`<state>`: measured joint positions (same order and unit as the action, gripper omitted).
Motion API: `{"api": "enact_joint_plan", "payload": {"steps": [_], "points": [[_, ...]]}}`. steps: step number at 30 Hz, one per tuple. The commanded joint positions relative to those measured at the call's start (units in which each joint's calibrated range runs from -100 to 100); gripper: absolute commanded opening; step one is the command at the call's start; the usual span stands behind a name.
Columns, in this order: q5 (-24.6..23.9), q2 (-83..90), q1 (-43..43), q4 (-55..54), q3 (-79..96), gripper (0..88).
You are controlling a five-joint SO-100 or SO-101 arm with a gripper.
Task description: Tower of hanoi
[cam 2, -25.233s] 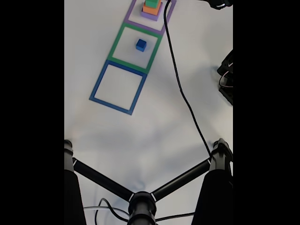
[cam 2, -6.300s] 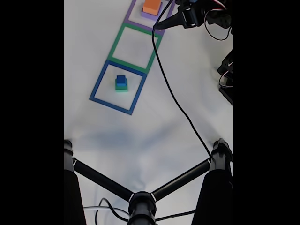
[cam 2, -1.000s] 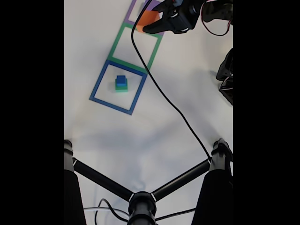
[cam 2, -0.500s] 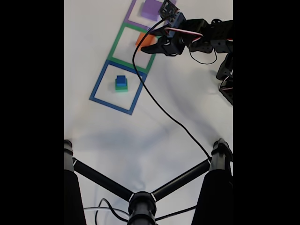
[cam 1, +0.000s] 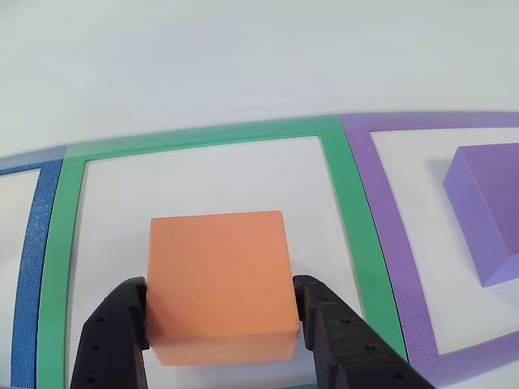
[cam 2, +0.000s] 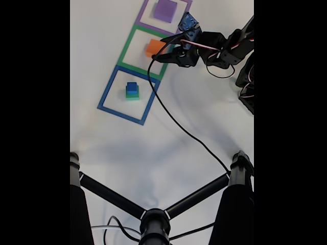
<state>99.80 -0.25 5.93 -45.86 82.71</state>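
White tabletop (cam 2: 153, 148) is stretching across both views, marked with three tape squares in a row: a blue outline (cam 2: 104, 94), a green outline (cam 2: 124, 47) and a purple outline (cam 2: 143, 13). In the fixed view the black arm (cam 2: 225, 48) is reaching in from the right edge, with a black cable (cam 2: 179, 125) trailing down from it across the table towards a black tripod (cam 2: 153, 219) at the bottom of the picture. The gripper (cam 1: 220, 312) is holding the orange block (cam 1: 219, 284), its two black fingers (cam 1: 117, 332) pressing against the block's left and right sides in the other view. That block is sitting inside the green outline (cam 1: 357, 235), nearer its front edge in the other view; whether it is resting on the table or hanging just above it I cannot tell. In the fixed view the orange block (cam 2: 152, 48) is showing in the right half of the green square, touching the gripper (cam 2: 159, 55). The purple slab (cam 1: 486, 207) is lying by itself inside the purple outline (cam 1: 389, 235), well apart from the gripper, and it is showing in the fixed view too (cam 2: 166, 10). Inside the blue outline, the blue cube (cam 2: 132, 87) is sitting on top of the green block (cam 2: 132, 95), both near the middle of that square.
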Motion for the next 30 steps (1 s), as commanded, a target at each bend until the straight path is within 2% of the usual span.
{"api": "enact_joint_plan", "payload": {"steps": [1,6,13,20,23,30], "points": [[0.2,-3.91,0.67,-7.11,-2.25,15.0],[0.2,-7.76,0.74,-9.21,-4.15,16.4],[0.2,-8.16,0.97,-9.21,-3.88,26.4],[0.2,-2.31,1.12,-7.35,-2.7,31.9],[0.2,6.26,1.89,0.42,-1.79,32.0],[0.2,32.06,3.18,31.26,-5.15,28.6]]}}
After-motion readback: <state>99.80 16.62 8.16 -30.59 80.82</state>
